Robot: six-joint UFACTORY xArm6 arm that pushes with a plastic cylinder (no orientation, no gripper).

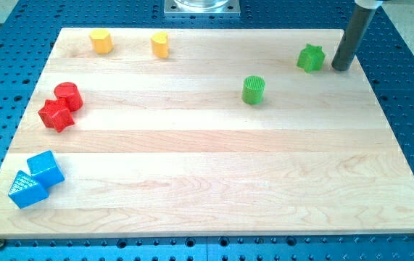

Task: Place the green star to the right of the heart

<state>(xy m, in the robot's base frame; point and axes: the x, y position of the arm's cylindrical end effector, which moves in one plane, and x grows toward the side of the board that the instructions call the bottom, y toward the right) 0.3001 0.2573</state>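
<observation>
The green star (310, 58) lies near the view's top right of the wooden board (214, 181). My tip (341, 69) stands just to the star's right, a small gap apart from it. A yellow block that looks like the heart (160, 44) sits at the view's top, left of centre, far to the left of the star. A second yellow block, a hexagon (101, 41), lies further left along the top edge.
A green cylinder (253, 90) stands between the star and the heart, slightly lower. A red cylinder (69, 95) and a red star (56, 114) touch at the left. A blue cube (46, 168) and a blue triangle (27, 189) sit at the bottom left.
</observation>
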